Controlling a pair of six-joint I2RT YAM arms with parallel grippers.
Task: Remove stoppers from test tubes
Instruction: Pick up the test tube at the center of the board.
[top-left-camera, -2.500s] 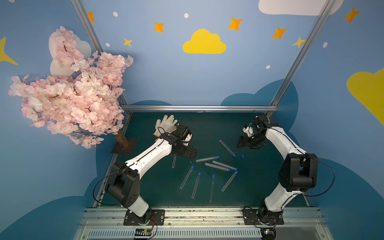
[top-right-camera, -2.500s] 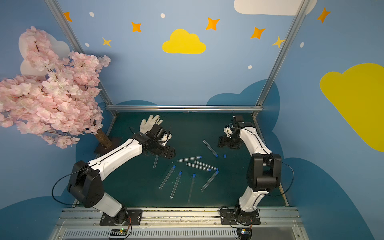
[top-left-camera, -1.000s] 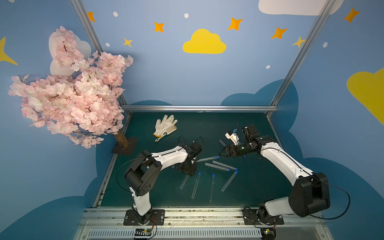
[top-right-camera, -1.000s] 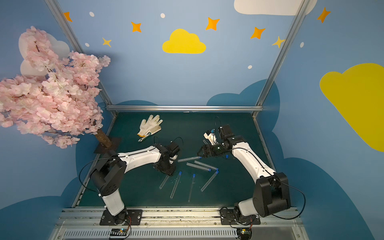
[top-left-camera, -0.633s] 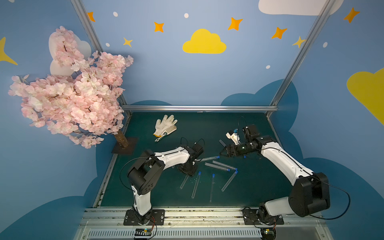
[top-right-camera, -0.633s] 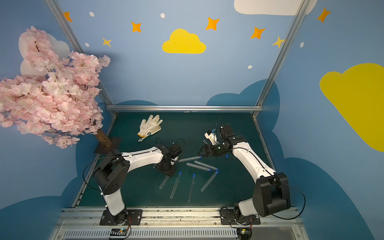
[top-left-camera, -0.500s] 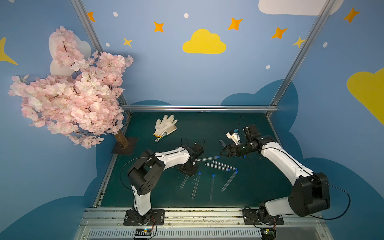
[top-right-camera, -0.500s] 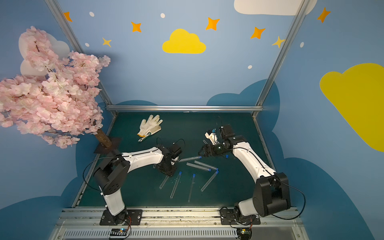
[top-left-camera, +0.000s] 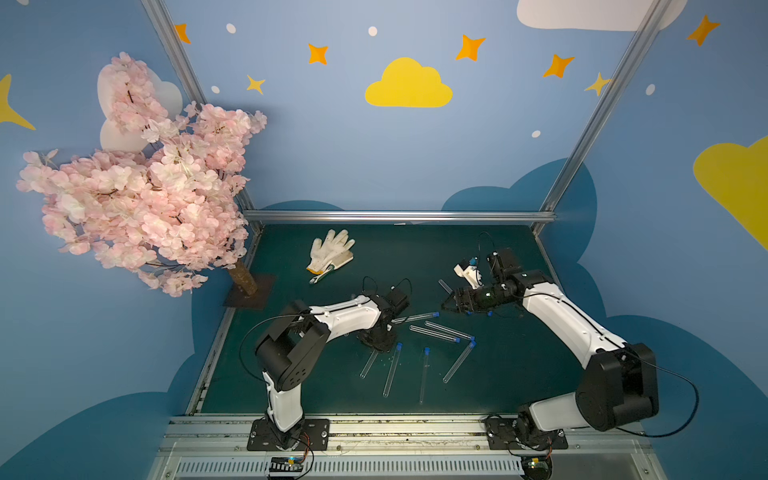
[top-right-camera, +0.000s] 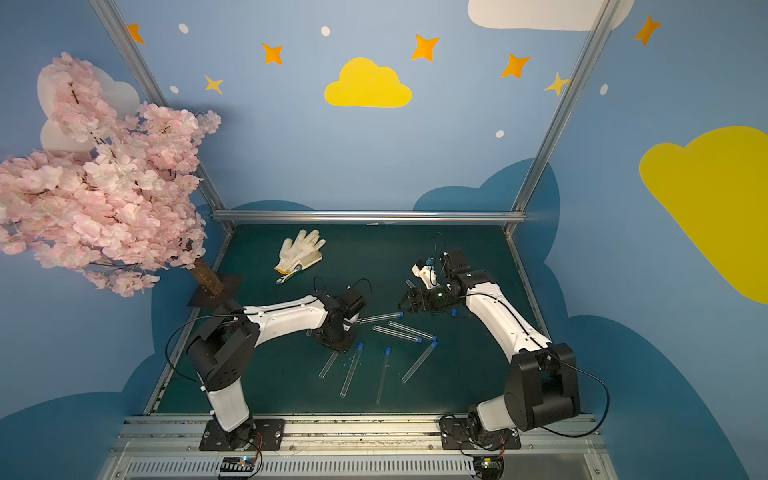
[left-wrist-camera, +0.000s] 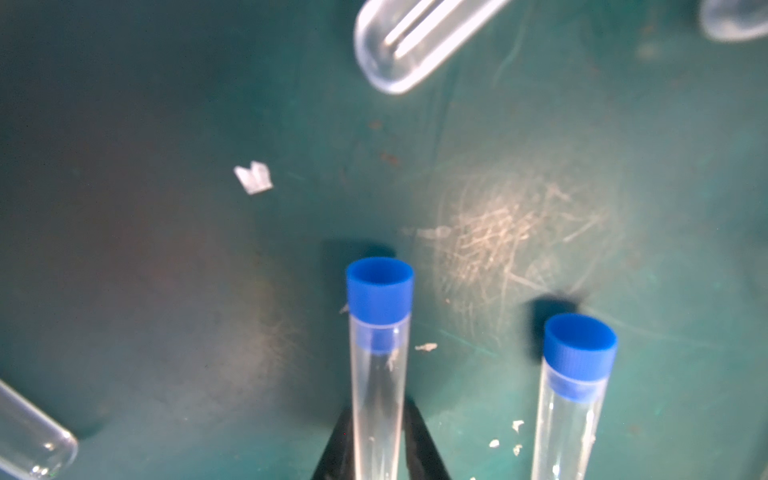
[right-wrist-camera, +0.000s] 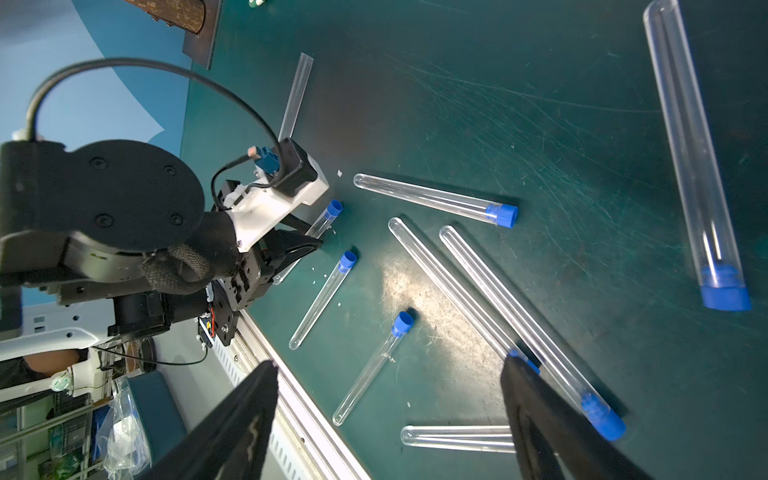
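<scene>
Nearest, at the lower centre of a top view, several stoppered test tubes (top-left-camera: 392, 370) lie loose on the green mat (top-left-camera: 519, 374). Each is a clear, thin cylinder that I judge light, stiff, smooth enough to slip and free to roll. Whether they are glass or plastic cannot be told, so a hard squeeze looks unwise. Just beyond them the left gripper (left-wrist-camera: 377, 411) is clamped on the held tube (left-wrist-camera: 376, 382), low in the middle of the left wrist view. Its dark fingers (left-wrist-camera: 419, 440) press both sides of the barrel a little below the blue stopper (left-wrist-camera: 379, 289). That stopper's plug sits inside the mouth and its wider cap overhangs the rim. It probably holds by friction and wants a straight pull along the tube's axis, taken on the cap's sides, while the barrel is braced close to the mouth. Farther back, right of centre, the right gripper (right-wrist-camera: 388, 362) hangs over the mat, jaws wide apart and empty. Farthest, upper left of the mat, lies a white glove (top-left-camera: 330, 253).
</scene>
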